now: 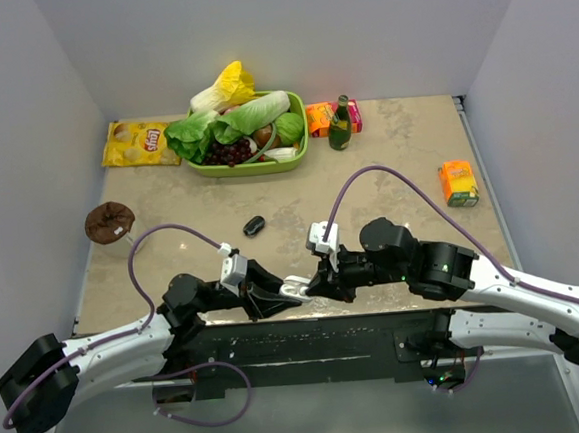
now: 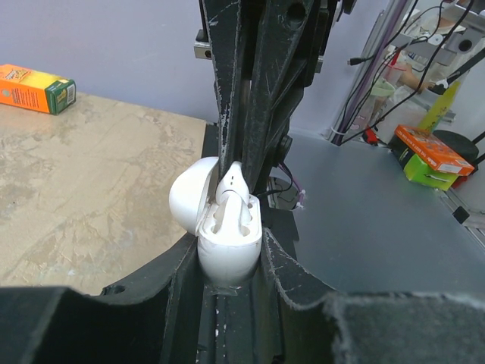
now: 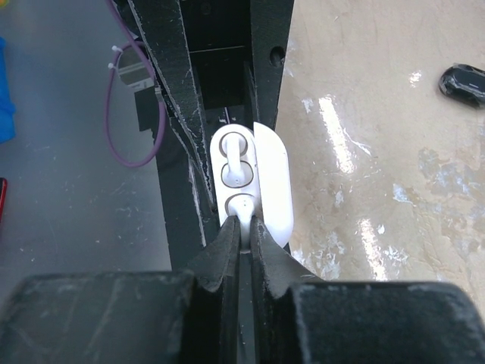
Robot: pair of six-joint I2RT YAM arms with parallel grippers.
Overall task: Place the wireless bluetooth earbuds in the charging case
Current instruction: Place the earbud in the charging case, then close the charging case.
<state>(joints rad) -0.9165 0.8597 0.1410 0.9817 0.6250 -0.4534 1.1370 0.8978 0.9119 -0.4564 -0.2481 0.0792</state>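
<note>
1. Pinching a white earbud (image 2: 229, 186), your right gripper (image 3: 241, 227) has its jaws almost together; the bud stands part way into a well of the charging case.
2. Your left gripper (image 2: 229, 265) clamps the white charging case (image 2: 227, 246) by its body, fingers set narrow and lid hinged open to one side.
3. You have both grippers meeting over the middle of the table's (image 1: 416, 166) near edge.
4. A black oval case (image 1: 254, 225) lies farther in on the table, apart from both grippers.
</note>
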